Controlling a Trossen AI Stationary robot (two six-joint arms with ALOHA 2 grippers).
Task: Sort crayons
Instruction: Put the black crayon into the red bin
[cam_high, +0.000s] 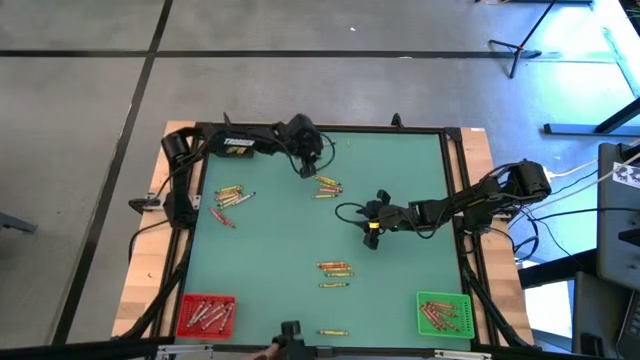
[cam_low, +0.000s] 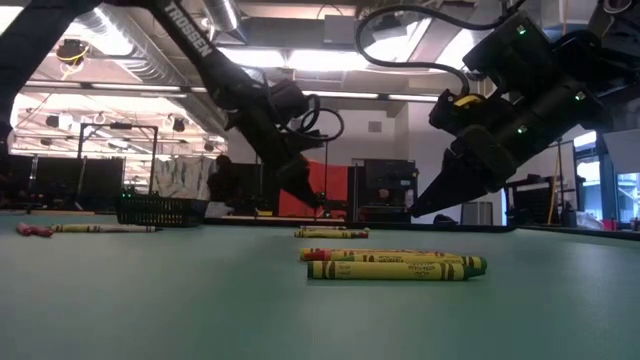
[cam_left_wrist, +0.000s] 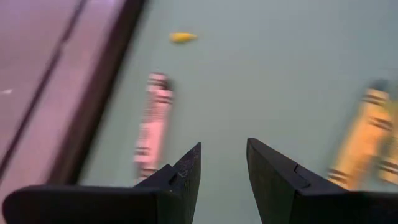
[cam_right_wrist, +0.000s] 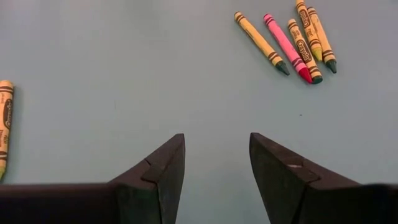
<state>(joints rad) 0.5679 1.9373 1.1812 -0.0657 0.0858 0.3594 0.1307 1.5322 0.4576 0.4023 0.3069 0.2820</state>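
Crayons lie in loose groups on the green table: one at the far left (cam_high: 232, 195), one at the far middle (cam_high: 327, 185), one toward the near middle (cam_high: 335, 270) and a single one by the near edge (cam_high: 333, 332). My left gripper (cam_high: 304, 168) is open and empty over the table, just left of the far-middle group; its wrist view (cam_left_wrist: 224, 165) shows a pink crayon (cam_left_wrist: 152, 127) and a yellow one (cam_left_wrist: 364, 146) to either side. My right gripper (cam_high: 370, 230) is open and empty above bare table at the middle (cam_right_wrist: 217, 155), with several crayons (cam_right_wrist: 286, 40) ahead.
A red bin (cam_high: 205, 313) holding crayons stands at the near left corner and a green bin (cam_high: 443, 313) holding crayons at the near right corner. A dark frame (cam_high: 190, 200) borders the table. Yellow crayons (cam_low: 395, 265) lie close in the low view.
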